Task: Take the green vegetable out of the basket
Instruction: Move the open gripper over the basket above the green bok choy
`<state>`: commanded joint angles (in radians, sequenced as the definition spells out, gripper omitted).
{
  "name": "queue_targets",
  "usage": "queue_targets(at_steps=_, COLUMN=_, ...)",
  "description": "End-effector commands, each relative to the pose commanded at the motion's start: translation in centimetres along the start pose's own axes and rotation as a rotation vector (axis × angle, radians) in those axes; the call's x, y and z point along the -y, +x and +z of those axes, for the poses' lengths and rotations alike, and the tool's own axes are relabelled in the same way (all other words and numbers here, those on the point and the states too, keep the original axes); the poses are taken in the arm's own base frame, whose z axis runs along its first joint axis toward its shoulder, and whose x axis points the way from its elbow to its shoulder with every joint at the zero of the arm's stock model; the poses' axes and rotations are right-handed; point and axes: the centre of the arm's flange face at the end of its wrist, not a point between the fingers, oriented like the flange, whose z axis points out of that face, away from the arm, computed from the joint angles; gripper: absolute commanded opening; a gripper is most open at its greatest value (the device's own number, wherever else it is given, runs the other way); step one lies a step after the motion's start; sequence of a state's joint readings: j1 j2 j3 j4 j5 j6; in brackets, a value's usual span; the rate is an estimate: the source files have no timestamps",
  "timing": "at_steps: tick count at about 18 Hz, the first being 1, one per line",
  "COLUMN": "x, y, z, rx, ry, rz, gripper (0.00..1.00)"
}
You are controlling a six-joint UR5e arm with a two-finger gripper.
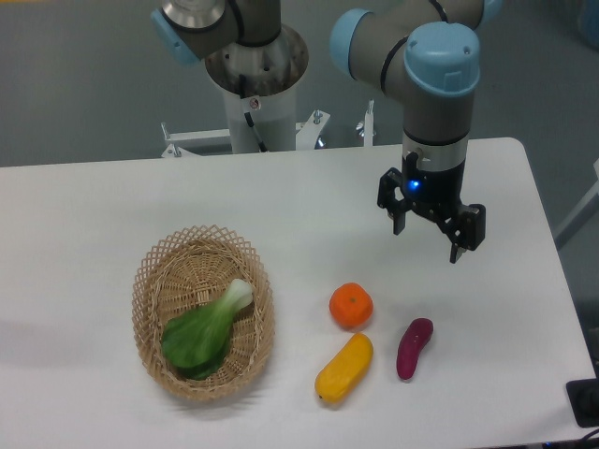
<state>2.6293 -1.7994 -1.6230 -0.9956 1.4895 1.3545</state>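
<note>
The green vegetable [206, 329] lies inside the basket [156, 276], its dark leaves toward the front left and its pale stalk pointing up-right. The basket is an oval tan wicker one on the left half of the white table. My gripper [428, 241] hangs over the table at the right, well away from the basket. Its two black fingers are spread apart and hold nothing.
An orange round fruit [351, 305], a yellow oblong vegetable [343, 368] and a purple one [414, 348] lie on the table between the basket and the right edge, below the gripper. The arm's base column [255, 84] stands behind the table.
</note>
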Motion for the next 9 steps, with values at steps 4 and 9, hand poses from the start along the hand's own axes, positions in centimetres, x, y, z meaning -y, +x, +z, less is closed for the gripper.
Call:
queue_targets(at_steps=4, x=0.3, y=0.2, z=-0.3, rx=0.003, ry=0.004, rz=-0.020, gripper=1.00)
queue_targets(at_steps=9, x=3.1, y=1.8, z=-0.6, rx=-0.002, ry=0.018, rz=-0.111, gripper=1.00)
